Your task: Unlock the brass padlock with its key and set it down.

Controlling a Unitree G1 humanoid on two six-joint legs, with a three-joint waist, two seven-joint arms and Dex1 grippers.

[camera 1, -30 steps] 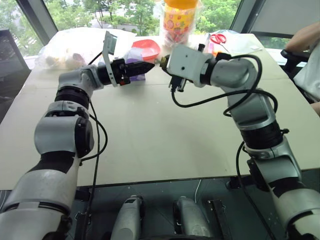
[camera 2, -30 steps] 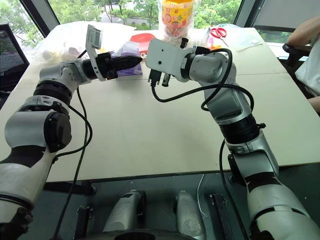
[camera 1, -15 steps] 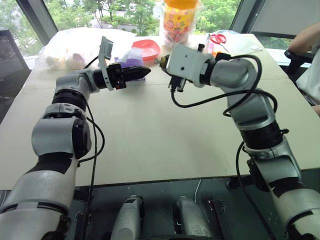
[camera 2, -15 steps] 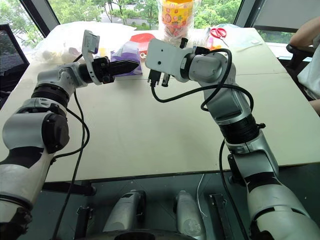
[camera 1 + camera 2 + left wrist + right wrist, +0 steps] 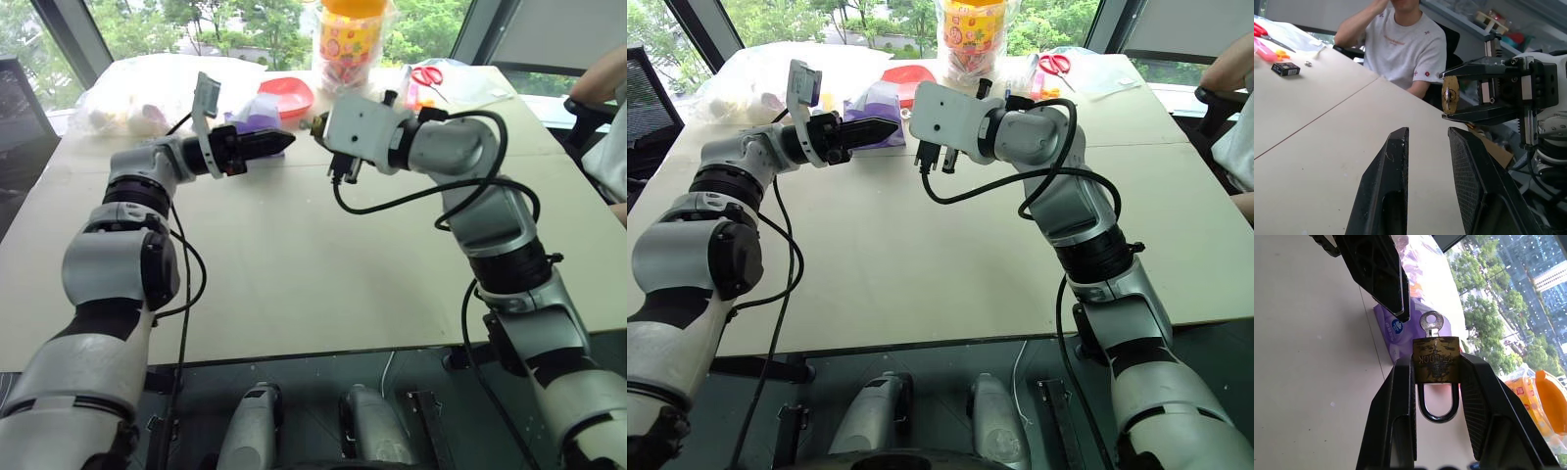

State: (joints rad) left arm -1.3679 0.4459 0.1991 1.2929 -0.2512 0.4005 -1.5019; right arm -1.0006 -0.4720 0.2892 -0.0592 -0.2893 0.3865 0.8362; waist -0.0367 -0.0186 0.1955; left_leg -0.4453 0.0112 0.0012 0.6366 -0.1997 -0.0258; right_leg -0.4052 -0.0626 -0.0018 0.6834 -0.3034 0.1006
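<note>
The brass padlock [image 5: 1435,360] lies level, shackle towards the palm, between the fingers of my right gripper [image 5: 1435,364], which is shut on its body. A silver key [image 5: 1431,324] stands in the keyhole, its head pointing towards my left gripper. Over the table's far middle, my right gripper [image 5: 315,123] holds the lock in the air. My left gripper [image 5: 282,143] faces it from a short distance to the left. Its fingers [image 5: 1396,147] are slightly open with nothing between them. The left wrist view shows the padlock [image 5: 1449,94] ahead of those fingers and off to one side.
Behind the grippers lie a purple packet [image 5: 257,113], a red bowl [image 5: 287,93] and a colourful container [image 5: 351,39]. Red scissors [image 5: 426,74] lie at the back right. A plastic bag [image 5: 127,103] sits at the back left. A person [image 5: 602,108] sits at the table's right edge.
My left gripper has drawn back to the left, away from the key it was almost touching. My right gripper, still holding the padlock, has edged slightly left.
</note>
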